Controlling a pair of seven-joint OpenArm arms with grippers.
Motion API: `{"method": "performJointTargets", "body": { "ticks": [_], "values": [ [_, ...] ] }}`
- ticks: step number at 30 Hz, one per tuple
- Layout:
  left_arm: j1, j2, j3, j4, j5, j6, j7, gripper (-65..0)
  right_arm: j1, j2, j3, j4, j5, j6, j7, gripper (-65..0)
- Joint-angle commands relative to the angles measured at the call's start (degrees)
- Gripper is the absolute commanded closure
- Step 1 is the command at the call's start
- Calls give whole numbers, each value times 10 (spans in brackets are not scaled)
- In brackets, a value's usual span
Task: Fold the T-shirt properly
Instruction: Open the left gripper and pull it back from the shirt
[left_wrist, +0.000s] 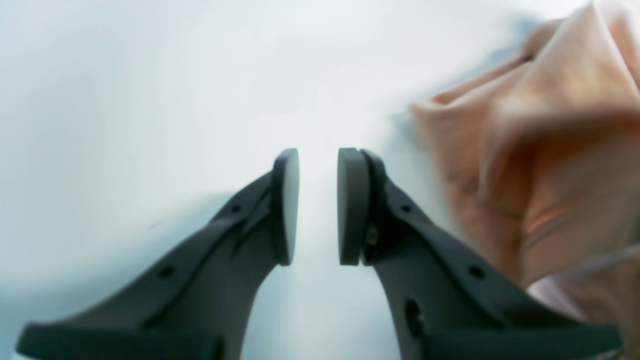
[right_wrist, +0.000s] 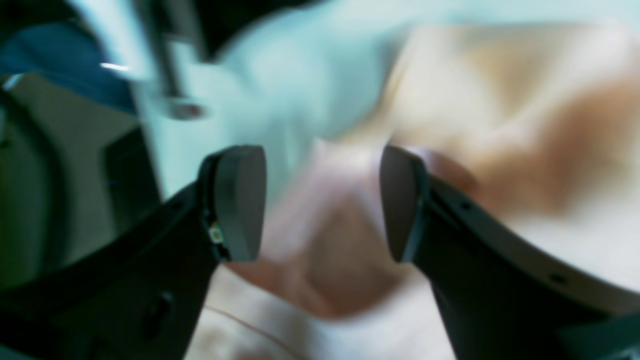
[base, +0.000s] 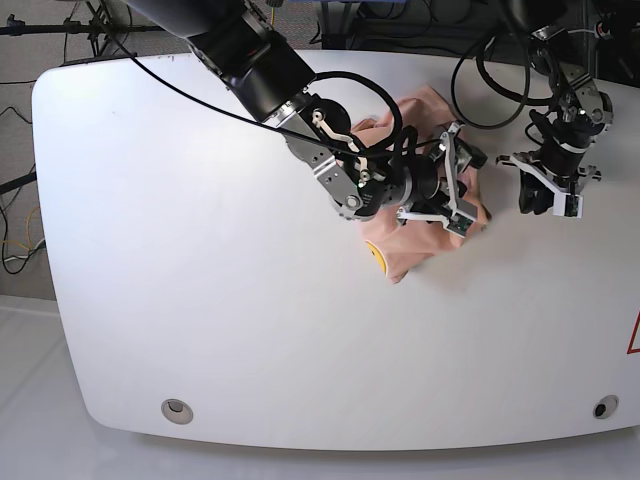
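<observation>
The peach T-shirt (base: 408, 246) lies crumpled at the table's middle right, with a yellow smiley print (base: 377, 256) at its near edge. My right gripper (base: 462, 190) hangs over the shirt's right side; in the right wrist view its jaws (right_wrist: 322, 165) stand wide open above blurred peach cloth (right_wrist: 500, 125), holding nothing. My left gripper (base: 546, 203) hovers over bare table to the right of the shirt. Seen from the left wrist, its pads (left_wrist: 318, 160) are a narrow gap apart with nothing between them, and the T-shirt (left_wrist: 550, 150) bunches up on the right.
The white table (base: 200, 250) has rounded edges and two round holes (base: 177, 408) near its front edge. Black cables (base: 490, 75) trail over the back right. The right arm's dark links (base: 260, 60) stretch across from the back left.
</observation>
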Motion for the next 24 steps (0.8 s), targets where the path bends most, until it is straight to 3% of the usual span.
{"method": "performJointTargets", "body": {
  "ticks": [1, 11, 20, 24],
  "values": [
    [-5, -9, -16, 13, -5, -9, -15, -126, 15, -1, -1, -9, 3, -1, 31, -350],
    [-4, -24, -72, 12, -4, -18, -14, -126, 38, -1, -49, -42, 4, -1, 94, -350],
    [6, -33, -76, 11, -4, -18, -14, -126, 59, -1, -47, -30, 42, -3, 101, -348],
    [6, -30, -66, 13, -4, -18, -14, -126, 65, -1, -21, -9, 61, -24, 98, -345]
  ]
}}
